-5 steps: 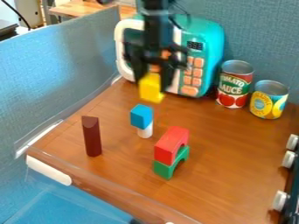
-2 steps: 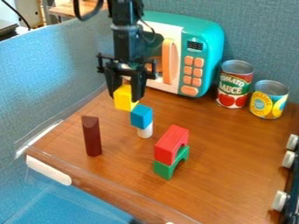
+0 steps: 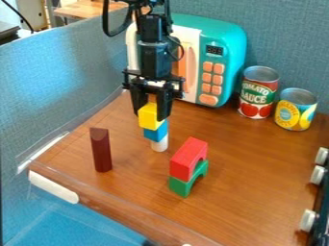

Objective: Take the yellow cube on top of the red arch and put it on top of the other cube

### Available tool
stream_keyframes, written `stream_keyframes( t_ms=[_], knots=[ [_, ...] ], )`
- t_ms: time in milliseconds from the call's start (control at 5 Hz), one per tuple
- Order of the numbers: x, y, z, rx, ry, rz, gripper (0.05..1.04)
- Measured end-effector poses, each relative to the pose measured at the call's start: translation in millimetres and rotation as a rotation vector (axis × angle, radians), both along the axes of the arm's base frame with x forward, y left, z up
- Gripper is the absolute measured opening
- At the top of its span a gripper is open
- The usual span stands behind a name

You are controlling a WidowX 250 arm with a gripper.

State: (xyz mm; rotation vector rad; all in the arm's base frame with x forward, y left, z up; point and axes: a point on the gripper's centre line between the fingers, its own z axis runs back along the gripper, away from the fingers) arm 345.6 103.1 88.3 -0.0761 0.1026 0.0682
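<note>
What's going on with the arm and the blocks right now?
The robot's gripper has the yellow cube between its fingers, right over the blue cube, which sits on a white block. Whether the two cubes touch yet, I can't tell. The red arch rests on the green arch with no cube on it. Letting go looks like the likely next step.

Has a brown wood-grain table (image 3: 263, 168), bordered by a blue-grey left wall (image 3: 57, 96) and a blue-grey back wall (image 3: 289, 38). Catches pale light on the left wall. Includes a light wooden desk (image 3: 87, 9) beyond, at top left.
</note>
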Motion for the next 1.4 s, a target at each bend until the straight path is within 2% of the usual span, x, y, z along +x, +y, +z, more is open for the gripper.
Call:
stream_keyframes(
  t_ms=[600, 800, 1200, 1400],
  knots=[
    [17, 3, 11.6, 0.001, -0.042, 0.0, 0.574],
    [16, 7, -1.0, -0.001, -0.004, 0.002, 0.574],
    [14, 7, -2.7, 0.004, 0.01, 0.01, 0.574],
    [13, 8, -4.7, 0.006, 0.022, 0.01, 0.643]
  ],
)
